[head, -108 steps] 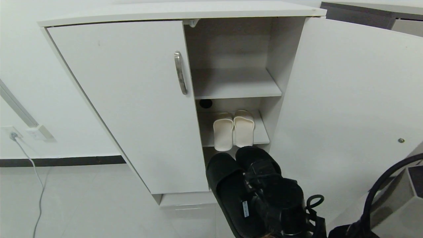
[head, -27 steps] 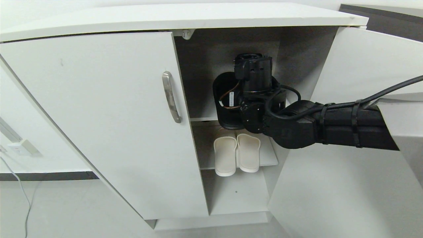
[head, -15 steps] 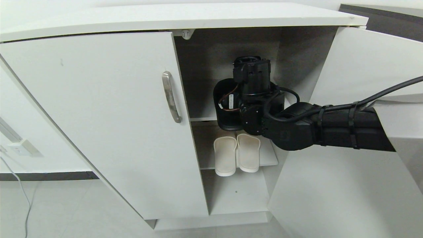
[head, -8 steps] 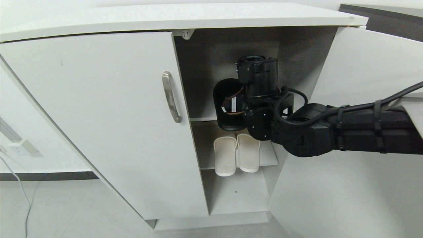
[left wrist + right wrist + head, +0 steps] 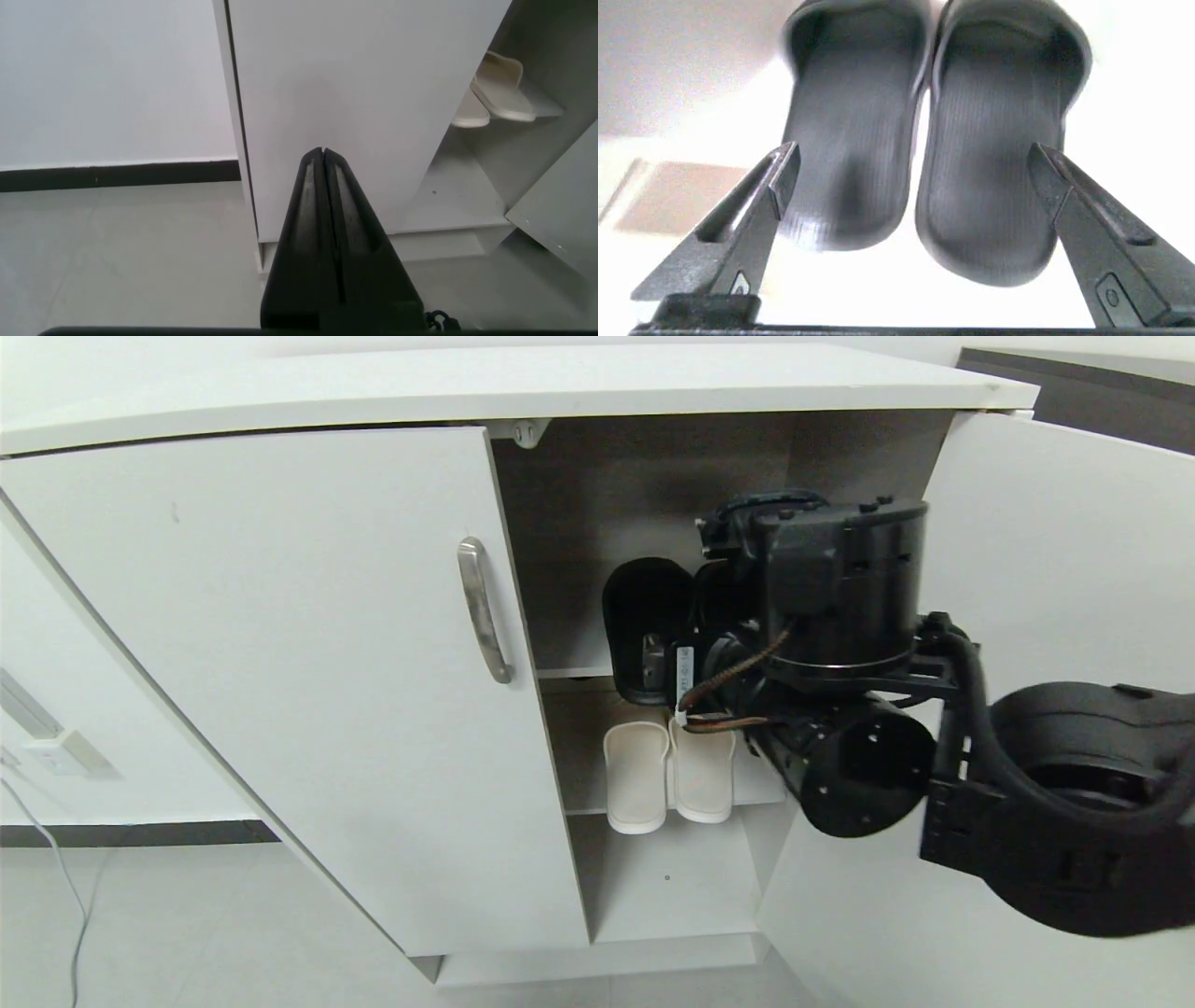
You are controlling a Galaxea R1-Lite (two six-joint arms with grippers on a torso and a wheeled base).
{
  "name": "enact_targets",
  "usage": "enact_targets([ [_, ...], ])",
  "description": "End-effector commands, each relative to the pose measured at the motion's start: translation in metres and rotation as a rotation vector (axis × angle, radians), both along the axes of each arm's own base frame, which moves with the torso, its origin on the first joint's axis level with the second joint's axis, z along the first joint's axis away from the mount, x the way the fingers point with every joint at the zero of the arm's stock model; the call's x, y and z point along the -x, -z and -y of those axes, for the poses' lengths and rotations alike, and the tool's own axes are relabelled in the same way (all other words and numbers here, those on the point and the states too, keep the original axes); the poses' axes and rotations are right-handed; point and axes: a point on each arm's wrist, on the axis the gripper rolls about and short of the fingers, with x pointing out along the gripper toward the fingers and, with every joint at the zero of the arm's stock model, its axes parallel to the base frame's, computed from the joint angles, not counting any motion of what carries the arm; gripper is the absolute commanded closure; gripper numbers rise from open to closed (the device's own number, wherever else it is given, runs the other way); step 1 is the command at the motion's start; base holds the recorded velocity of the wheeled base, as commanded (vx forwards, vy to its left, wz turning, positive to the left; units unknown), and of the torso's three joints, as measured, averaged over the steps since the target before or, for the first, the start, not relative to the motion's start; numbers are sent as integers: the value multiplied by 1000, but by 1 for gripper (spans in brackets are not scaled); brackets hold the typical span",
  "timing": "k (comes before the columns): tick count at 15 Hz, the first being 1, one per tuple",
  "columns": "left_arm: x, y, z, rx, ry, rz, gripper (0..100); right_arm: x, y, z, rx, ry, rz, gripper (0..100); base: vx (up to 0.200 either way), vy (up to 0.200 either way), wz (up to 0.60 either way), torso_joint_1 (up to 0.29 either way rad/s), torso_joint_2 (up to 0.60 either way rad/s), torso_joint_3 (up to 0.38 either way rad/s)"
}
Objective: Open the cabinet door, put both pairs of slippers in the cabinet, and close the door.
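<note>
The black slippers lie just ahead of the right gripper, whose jaws are wide and empty. The white slippers sit below it. The left gripper is closed tight. Next job: pull back, then push the door shut.

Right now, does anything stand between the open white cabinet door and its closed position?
Yes: the right arm extends into the opening, its open fingers facing the black rubber slippers on the upper shelf, blocking the white door.
</note>
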Motion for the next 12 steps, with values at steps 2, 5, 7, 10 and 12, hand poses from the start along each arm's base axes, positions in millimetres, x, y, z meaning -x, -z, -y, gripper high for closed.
enact_targets([
  [2,0,0,0,0,-1,-1,100,36,-8,23,-15,-102,2,0,0,0,0,0,0,0],
  [5,0,0,0,-3,1,-1,100,54,7,37,-9,-212,-17,100,0,0,0,0,0,0],
  [7,0,0,0,-5,4,-1,100,64,19,49,-2,-295,-25,100,0,0,0,0,0,0],
  [10,0,0,0,-6,4,-1,100,74,29,58,19,-324,-35,100,0,0,0,0,0,0],
  [12,0,0,0,-6,4,-1,100,73,34,55,31,-336,-48,100,0,0,0,0,0,0],
])
